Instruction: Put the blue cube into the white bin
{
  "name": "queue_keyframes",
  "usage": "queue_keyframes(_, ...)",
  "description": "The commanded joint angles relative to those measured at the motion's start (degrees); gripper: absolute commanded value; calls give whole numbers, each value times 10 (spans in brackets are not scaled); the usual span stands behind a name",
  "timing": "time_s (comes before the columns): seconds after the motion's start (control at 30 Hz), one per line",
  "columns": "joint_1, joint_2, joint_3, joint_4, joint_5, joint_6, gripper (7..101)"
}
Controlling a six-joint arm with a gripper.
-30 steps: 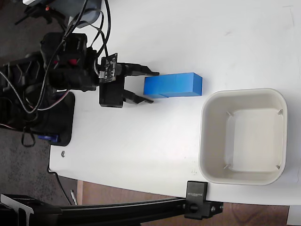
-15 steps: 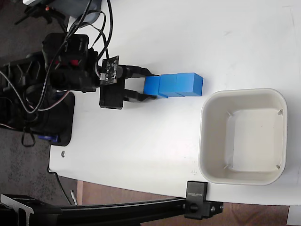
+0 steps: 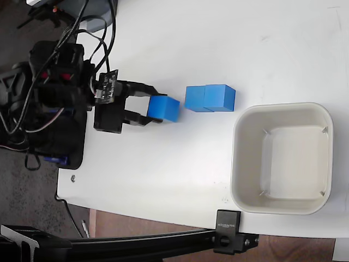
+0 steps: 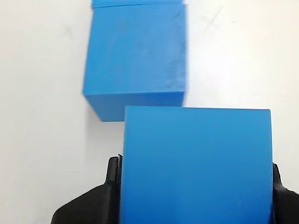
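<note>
1. In the wrist view the blue cube (image 4: 196, 163) fills the near part of the picture, from the middle down to 6 o'clock. Its bottom is cut off by the edge.
2. The gripper (image 4: 196, 196) squeezes the blue cube from both sides. Only small black bits of its fingers (image 4: 112, 186) peek out at 7 and 5 o'clock. The rest of them is hidden behind the cube or cut off.
3. Farther off in the wrist view, at 11 o'clock, the pair of blue cubes (image 4: 135, 51) rests on the white table (image 4: 42, 116). The near one shows well. Only a thin strip of the far one shows at the top edge.
4. In the fixed view the gripper (image 3: 151, 108) sticks out from the black arm (image 3: 60, 82) at 9 o'clock. The blue cube (image 3: 163, 107) sits between its fingertips, just left of the middle.
5. It is hard to tell there whether the held cube touches the table (image 3: 180, 174) or is lifted a little.
6. The pair of blue cubes (image 3: 210, 98) is just beside the held cube, toward 3 o'clock, with a small gap between. The two touch each other.
7. The white bin (image 3: 240, 158) is at 4 o'clock, near the pair. The held cube is well apart from it.
8. Wires (image 3: 103, 27) at 11 o'clock hide parts of the arm.
</note>
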Motion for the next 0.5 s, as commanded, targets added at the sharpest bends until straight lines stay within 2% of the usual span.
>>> queue_keyframes(0.03,37,24,-98,48,-35,-40,535)
queue_keyframes(0.3,139,-141,-345,101,-142,-141,535)
queue_keyframes(0.5,205,-280,-522,123,-211,-182,532)
